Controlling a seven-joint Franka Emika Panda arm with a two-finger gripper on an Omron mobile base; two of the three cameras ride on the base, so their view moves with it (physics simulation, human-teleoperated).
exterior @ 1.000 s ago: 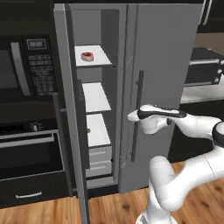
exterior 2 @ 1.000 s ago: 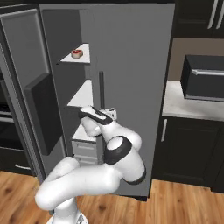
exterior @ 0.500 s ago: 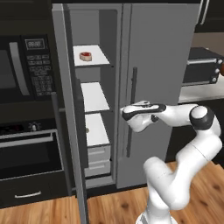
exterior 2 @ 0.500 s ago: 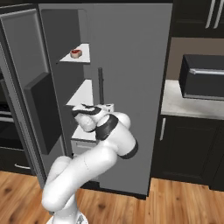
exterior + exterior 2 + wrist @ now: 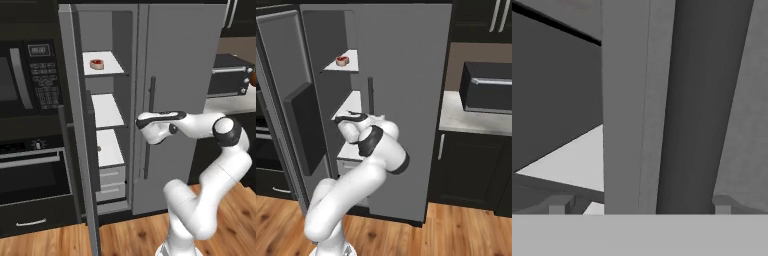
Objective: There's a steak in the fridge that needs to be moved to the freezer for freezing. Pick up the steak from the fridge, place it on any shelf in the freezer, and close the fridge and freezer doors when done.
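One steak (image 5: 96, 64) on top freezer shelf (image 5: 102, 65), well above tool (image 5: 140, 121); tool spread wide, empty, near fridge door (image 5: 180, 100) edge.

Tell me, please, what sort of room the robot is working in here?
Most likely a home kitchen: a tall grey side-by-side fridge-freezer, a black microwave with a keypad and a black wall oven beneath it.

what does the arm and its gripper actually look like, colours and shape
The arm is glossy white, built of rounded tubular links with smooth bulging elbows. Dark grey to black bands mark the joints, one a round cap, another a wide collar near the wrist. The gripper is white with two small grey, blocky finger tips. No cables or markings show.
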